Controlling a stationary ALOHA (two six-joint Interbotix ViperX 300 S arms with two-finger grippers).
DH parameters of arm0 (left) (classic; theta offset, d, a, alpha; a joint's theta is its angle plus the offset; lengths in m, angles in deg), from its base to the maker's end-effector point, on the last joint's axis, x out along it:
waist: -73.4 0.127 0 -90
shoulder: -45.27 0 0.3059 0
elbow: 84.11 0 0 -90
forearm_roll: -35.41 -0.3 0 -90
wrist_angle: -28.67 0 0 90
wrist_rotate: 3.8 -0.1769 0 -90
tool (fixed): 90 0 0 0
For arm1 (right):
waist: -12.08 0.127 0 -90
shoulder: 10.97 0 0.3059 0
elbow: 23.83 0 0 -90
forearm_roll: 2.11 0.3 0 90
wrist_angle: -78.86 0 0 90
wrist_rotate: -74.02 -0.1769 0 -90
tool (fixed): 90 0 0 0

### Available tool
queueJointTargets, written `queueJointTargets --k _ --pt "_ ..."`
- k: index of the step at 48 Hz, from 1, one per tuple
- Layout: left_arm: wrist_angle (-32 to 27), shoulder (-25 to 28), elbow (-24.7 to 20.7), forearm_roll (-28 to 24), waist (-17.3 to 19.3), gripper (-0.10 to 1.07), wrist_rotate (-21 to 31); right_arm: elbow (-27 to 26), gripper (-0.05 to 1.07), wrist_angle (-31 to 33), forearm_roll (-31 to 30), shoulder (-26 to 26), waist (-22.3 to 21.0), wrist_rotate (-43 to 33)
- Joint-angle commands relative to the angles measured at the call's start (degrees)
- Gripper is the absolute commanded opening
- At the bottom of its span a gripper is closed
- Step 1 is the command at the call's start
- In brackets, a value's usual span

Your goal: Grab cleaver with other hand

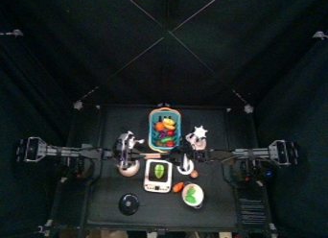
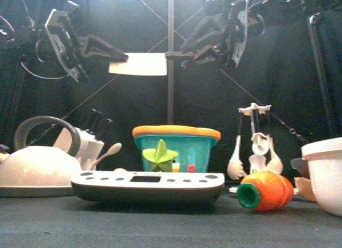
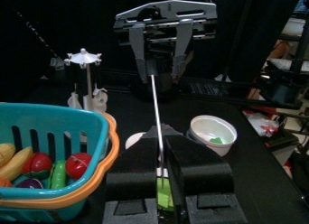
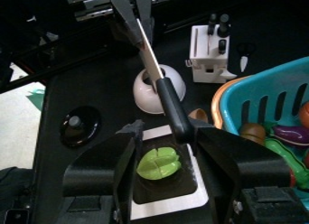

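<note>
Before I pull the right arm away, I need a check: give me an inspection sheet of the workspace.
Surface: black table, crowded, no spills seen.
Job's things: cleaver held level, high above the table between the two arms.
Clutter: basket of toy produce, white kettle, scale, utensil rack, white bowl, knife block.
Grippers: left tool is shut on the cleaver's blade end. Right tool is open, jaws wide on either side of the handle.
Cables: some loop beside the arms.
Surroundings: black curtains at the back and sides, front open to the room.
</note>
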Motion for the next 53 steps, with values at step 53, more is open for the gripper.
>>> queueJointTargets --k 53 --pt "0.35 6.94 -0.18 -5.45 -1.14 0.39 -0.09 -2.37 0.53 3.25 -6.24 2.72 1.93 0.26"
